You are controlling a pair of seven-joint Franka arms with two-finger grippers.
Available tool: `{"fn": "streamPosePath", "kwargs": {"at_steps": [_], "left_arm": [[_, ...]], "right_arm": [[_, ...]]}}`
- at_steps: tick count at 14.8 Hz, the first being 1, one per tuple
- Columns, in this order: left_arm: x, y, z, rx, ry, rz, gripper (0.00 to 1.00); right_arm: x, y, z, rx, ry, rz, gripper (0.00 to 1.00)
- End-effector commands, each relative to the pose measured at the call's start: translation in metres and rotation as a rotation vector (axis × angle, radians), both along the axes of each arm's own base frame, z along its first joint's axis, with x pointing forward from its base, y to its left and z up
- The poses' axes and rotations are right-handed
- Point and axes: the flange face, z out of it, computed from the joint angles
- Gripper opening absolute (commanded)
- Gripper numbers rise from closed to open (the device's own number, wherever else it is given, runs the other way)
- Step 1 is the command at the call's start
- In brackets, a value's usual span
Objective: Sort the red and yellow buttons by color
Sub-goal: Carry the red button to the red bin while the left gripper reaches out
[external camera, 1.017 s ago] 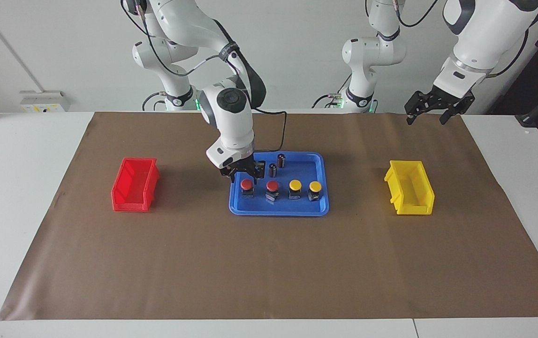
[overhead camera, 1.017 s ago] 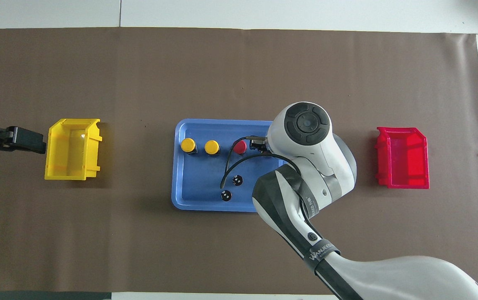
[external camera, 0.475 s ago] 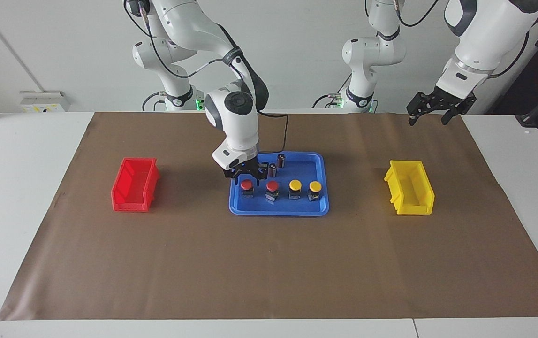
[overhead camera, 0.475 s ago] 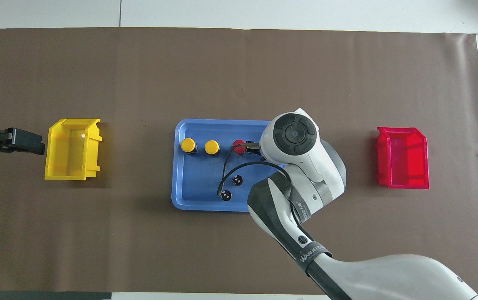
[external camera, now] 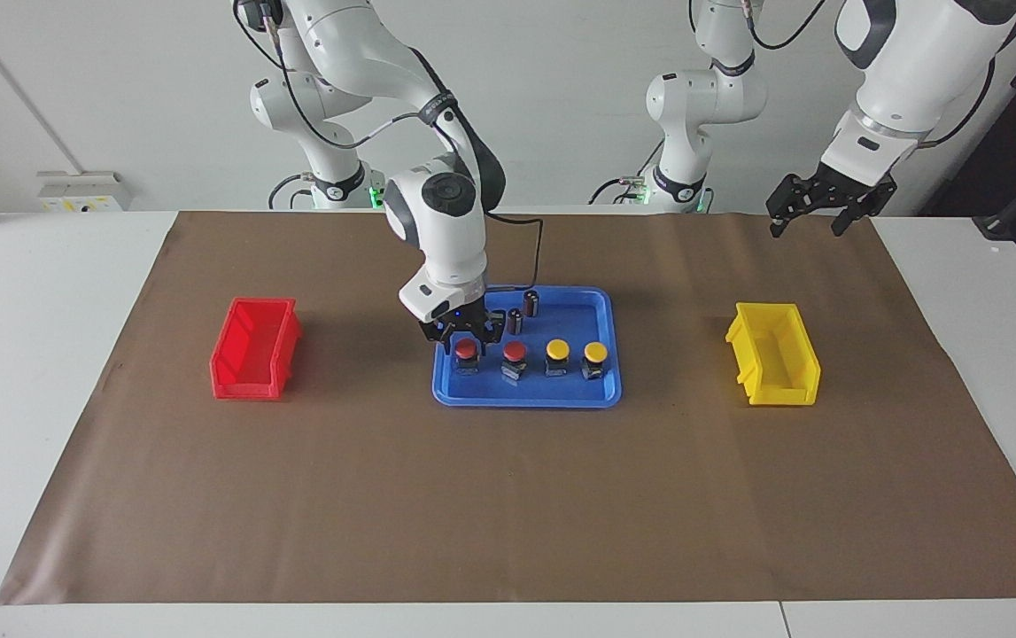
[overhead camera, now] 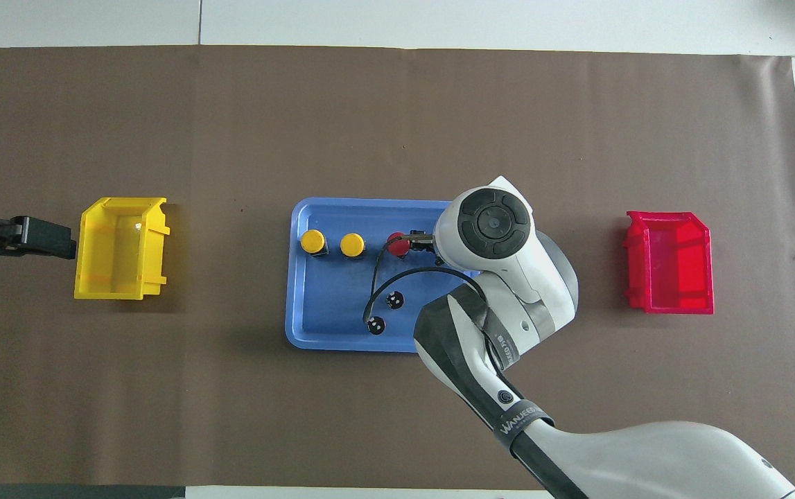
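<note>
— While you were off the feed, did you note where the buttons stood?

— I did. All four sat in the blue tray [external camera: 525, 396] at the middle of the tabletop [external camera: 29, 354], in one row along the tray's side farther from the robots. From the right arm's end it ran: end red button [external camera: 467, 349], inner red button [external camera: 515, 352], inner yellow button [external camera: 557, 349], end yellow button [external camera: 595, 352].

— And the arms?

— I had the right arm [external camera: 437, 213] reaching down into the tray, the right arm's jaws low at the end red button's cap. I could not tell whether they gripped it. The left arm [external camera: 880, 133] waited, the left arm's jaws spread wide and holding nothing, up over the brown paper [external camera: 508, 496] beside the yellow bin [external camera: 773, 365].

— Anything else?

— Two dark cylinders [external camera: 531, 302] stood in the tray nearer the robots, and the red bin [external camera: 255, 350] sat toward the right arm's end
</note>
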Motion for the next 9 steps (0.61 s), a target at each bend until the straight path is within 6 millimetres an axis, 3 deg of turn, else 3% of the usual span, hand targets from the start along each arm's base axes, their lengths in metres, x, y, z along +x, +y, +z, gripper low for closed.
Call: {"fn": "streamPosePath", "kwargs": {"at_steps": [1,2,4,5,7,9], "left_arm": [[-0.01,0.001,-0.002,-0.006,-0.026,0.006,1.0],[-0.01,0.001,-0.002,-0.006,-0.026,0.006,1.0],[-0.003,-0.005,-0.006,-0.01,-0.059,0.007,1.0],[0.0,-0.016,-0.015,-0.012,-0.076,0.006,1.0],[0.006,-0.057,-0.037,-0.026,-0.112,0.073,1.0],[0.015,-0.108,-0.068,-0.041,-0.12,0.131,0.99]], "right_arm": [[0.008,-0.002,0.008,-0.007,-0.004,0.013,0.22],[0.018,-0.003,0.028,-0.018,0.007,0.003,0.2],[0.054,-0.03,0.09,-0.025,0.031,-0.028,0.2],[0.061,-0.042,0.114,-0.028,0.043,-0.005,0.2],[0.061,-0.099,0.158,-0.041,0.061,0.072,0.2],[0.039,-0.174,0.171,-0.056,0.107,0.118,0.2]]}}
